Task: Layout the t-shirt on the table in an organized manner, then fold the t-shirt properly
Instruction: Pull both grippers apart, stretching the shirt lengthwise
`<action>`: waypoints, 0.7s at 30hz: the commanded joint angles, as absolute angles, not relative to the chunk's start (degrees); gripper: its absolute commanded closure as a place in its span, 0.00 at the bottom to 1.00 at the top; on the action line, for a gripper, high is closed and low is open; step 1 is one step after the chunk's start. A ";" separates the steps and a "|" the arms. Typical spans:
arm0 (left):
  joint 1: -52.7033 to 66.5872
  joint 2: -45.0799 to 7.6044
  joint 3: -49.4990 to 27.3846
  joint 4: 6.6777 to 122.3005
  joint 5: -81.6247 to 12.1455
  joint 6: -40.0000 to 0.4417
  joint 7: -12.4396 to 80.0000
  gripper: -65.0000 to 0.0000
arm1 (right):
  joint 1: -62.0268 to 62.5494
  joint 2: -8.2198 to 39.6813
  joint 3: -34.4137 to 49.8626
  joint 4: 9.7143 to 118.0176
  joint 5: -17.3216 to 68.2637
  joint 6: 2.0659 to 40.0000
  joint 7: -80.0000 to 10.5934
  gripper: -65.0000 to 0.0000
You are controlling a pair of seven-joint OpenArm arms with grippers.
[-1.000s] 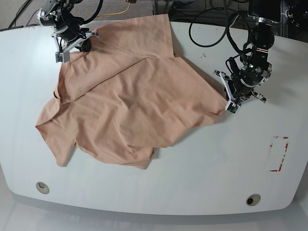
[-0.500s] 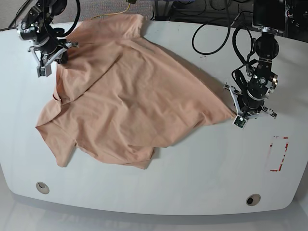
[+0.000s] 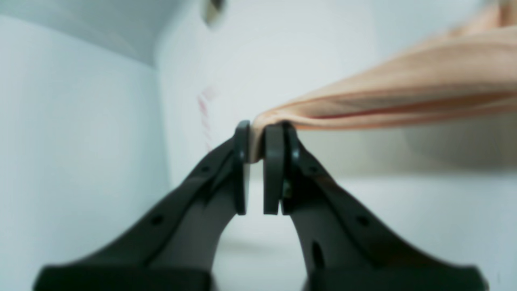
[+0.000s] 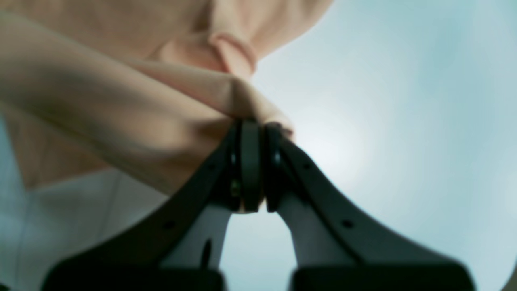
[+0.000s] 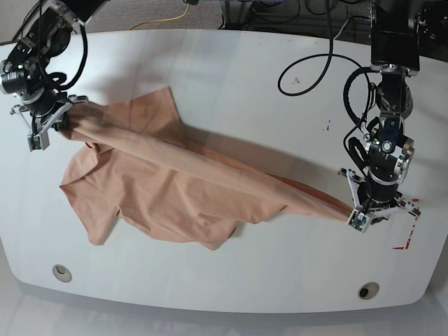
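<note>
The peach t-shirt point(image 5: 168, 189) is stretched in a taut band across the white table point(image 5: 231, 280), its lower part draped on the surface. My left gripper point(image 5: 352, 212) is shut on the shirt's right end near the table's right side; the left wrist view shows cloth point(image 3: 383, 101) pinched at the tips of that gripper point(image 3: 255, 139). At the far left, my right gripper point(image 5: 54, 120) is shut on the shirt's other end, and the right wrist view shows bunched fabric point(image 4: 133, 105) clamped in that gripper point(image 4: 258, 133).
A red tape mark point(image 5: 407, 231) lies just right of the left gripper. Two round grommets point(image 5: 61, 272) point(image 5: 367, 290) sit near the front edge. Black cables point(image 5: 308, 66) loop over the table's back right.
Both arms have pulled apart, the right gripper toward the left edge and the left gripper forward and right. The shirt has been drawn from a loose spread into a taut diagonal band.
</note>
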State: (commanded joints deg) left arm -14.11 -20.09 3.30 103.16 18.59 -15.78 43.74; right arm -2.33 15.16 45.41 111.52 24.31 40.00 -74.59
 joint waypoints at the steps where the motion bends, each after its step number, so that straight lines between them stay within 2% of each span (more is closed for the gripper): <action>1: -15.16 -20.09 3.30 103.69 18.95 -15.78 43.74 0.95 | -0.84 15.78 45.32 111.52 24.31 40.00 -75.30 1.00; 14: -28.70 -19.65 3.65 107.12 21.85 -15.78 43.74 0.95 | 15.34 22.46 36.26 110.99 24.04 40.00 -76.09 1.00; 21: -37.23 -19.65 3.74 107.03 21.85 -15.78 43.74 0.95 | 26.68 25.54 32.48 105.63 24.31 40.00 -76.09 1.00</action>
